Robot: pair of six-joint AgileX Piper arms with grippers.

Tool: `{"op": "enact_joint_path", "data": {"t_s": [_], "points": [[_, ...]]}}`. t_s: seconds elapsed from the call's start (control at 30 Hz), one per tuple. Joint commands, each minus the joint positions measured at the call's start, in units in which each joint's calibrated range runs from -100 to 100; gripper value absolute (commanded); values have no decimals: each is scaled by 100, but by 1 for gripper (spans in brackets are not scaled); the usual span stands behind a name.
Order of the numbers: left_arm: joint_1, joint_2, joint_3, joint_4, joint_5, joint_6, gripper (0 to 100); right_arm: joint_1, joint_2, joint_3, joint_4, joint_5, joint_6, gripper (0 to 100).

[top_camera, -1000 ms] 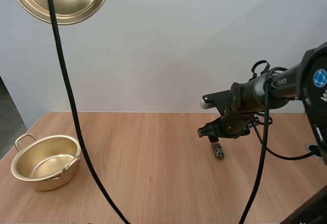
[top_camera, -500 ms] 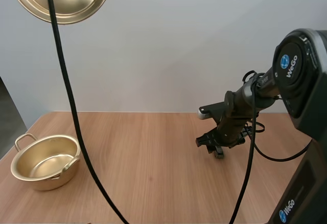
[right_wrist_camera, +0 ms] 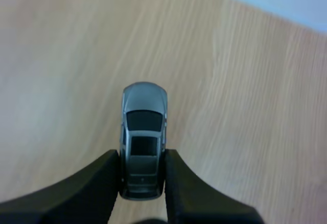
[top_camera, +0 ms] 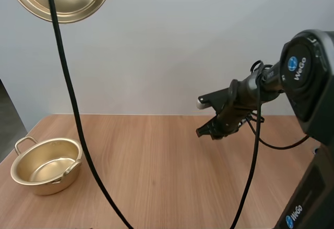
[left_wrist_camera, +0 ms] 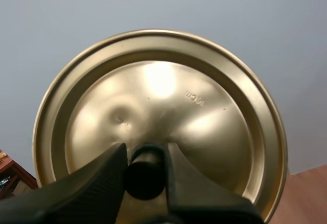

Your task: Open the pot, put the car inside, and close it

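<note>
Right wrist view, right end effector (right_wrist_camera: 142, 158) pinching car (right_wrist_camera: 143, 127), pointing outward

Right arm (top_camera: 242, 94): matte black throughout, tubular forearm, bulky rounded joint housing (top_camera: 310, 77) at near right. Wrist section thicker, blocky, also black. Round blue badge (top_camera: 291, 62) with white "WeGo" lettering on housing; second blue badge and "WeGo" on black link (top_camera: 308, 197) nearer still. Left gripper (left_wrist_camera: 145, 152) fingers (left_wrist_camera: 97, 183): black, wedge-shaped, fine ribbed texture on inner faces. Right gripper (right_wrist_camera: 142, 157) fingers (right_wrist_camera: 92, 188): black, smooth, matte, rounded at tips.
</note>
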Motion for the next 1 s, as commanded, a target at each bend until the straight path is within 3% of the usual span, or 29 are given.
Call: {"op": "enact_joint_path", "data": {"t_s": [0.0,0.1,0.17,0.37,0.5,0.67,0.97], "points": [[3,-72,-2,-12,-420,-177,0,231,-408,-521,1834,983,-1648,0],[3,-277,-2,31,-992,-476,0,694,-720,-1035,3035,2090,-2337,0],[3,-473,-2,146,-1407,-763,0,1131,-755,-1355,3471,2465,-2500,0],[3,-1050,-2,1230,-2903,-1803,0,2492,-452,-1946,3536,2322,-2500,0],[3,-1226,-4,2056,-3125,-2149,0,3056,38,-2249,3536,2141,-2695,0],[3,-1263,-177,2701,-3016,-2377,0,3433,678,-2662,3546,2080,-2988,0],[3,-1239,-288,2918,-2652,-2399,0,3723,1824,-3444,3546,2080,-3280,0]]}}
